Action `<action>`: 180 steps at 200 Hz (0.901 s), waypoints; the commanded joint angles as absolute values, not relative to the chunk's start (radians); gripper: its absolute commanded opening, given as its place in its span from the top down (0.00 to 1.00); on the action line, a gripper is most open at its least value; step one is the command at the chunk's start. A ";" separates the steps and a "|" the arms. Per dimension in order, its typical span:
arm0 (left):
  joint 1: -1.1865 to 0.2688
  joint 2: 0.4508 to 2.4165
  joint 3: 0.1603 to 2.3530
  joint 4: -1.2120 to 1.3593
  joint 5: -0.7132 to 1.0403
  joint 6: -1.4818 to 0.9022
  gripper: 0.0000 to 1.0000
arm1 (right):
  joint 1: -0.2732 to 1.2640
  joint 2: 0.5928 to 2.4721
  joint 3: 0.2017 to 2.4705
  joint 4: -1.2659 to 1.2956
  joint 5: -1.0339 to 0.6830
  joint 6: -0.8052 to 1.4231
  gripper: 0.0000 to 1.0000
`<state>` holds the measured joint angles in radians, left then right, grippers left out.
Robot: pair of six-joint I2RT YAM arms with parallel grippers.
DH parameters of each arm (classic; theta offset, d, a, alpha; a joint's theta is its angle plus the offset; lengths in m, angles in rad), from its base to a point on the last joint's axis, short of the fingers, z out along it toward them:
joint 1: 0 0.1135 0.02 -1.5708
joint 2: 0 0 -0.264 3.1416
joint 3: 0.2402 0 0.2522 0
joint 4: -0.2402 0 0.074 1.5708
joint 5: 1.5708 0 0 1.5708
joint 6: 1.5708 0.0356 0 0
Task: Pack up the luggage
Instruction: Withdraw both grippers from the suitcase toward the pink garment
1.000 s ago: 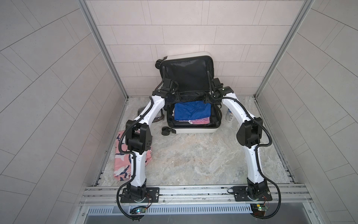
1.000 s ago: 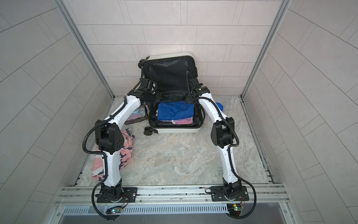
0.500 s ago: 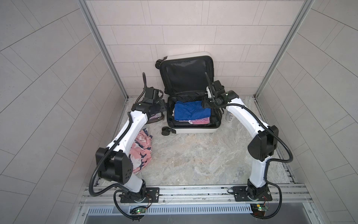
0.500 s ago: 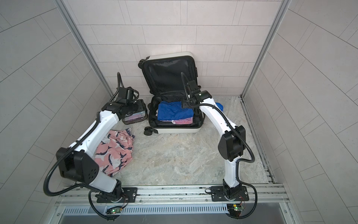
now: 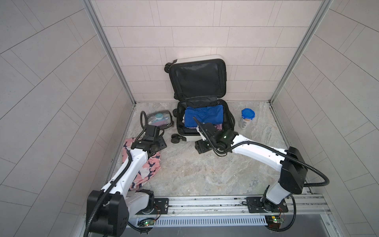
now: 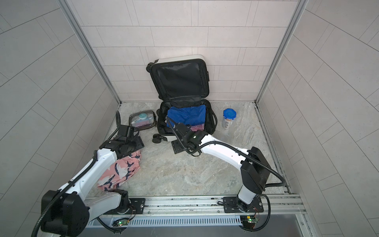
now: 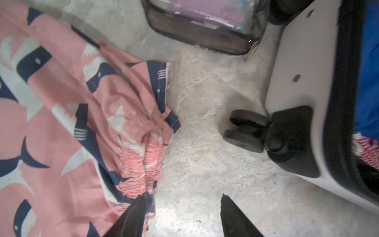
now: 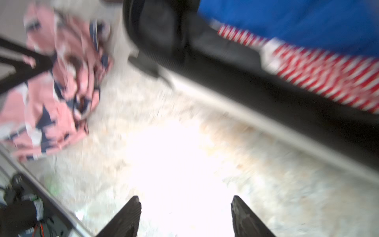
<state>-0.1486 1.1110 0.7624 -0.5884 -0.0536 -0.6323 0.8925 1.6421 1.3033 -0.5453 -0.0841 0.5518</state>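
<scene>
Lying open by the back wall (image 5: 194,30), the luggage (image 5: 198,82) has its lid up. The left gripper (image 7: 182,197) is open and empty at the edge of the pink cloth (image 7: 61,123). The right gripper (image 8: 185,198) is open and empty over bare floor (image 8: 174,153), by the luggage's front edge.

I saw the luggage (image 5: 198,82) with a white shell, black lining and black wheels. Inside it there was a plain bright blue garment (image 5: 203,117) and a cloth with red and white stripes (image 6: 197,127). The pink cloth (image 5: 144,171) carried a pattern of dark navy and white fish-like shapes. The pouch (image 5: 160,121) was clear with black trim, and showed purple and turquoise inside. The jar (image 5: 247,116) had a blue lid. The tabletop (image 5: 205,170) was marbled grey and beige. The left hand (image 7: 182,197) and right hand (image 8: 185,198) were black.
</scene>
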 commanded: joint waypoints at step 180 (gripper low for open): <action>-0.214 1.055 0.362 -0.373 0.191 -0.816 0.34 | 0.971 1.595 1.289 -0.537 0.031 0.661 0.28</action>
<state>-0.1715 1.0584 0.4145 -0.3653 0.0818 -0.7673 0.9791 1.6165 1.2686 -0.5140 0.0021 0.6479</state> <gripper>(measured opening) 0.660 0.720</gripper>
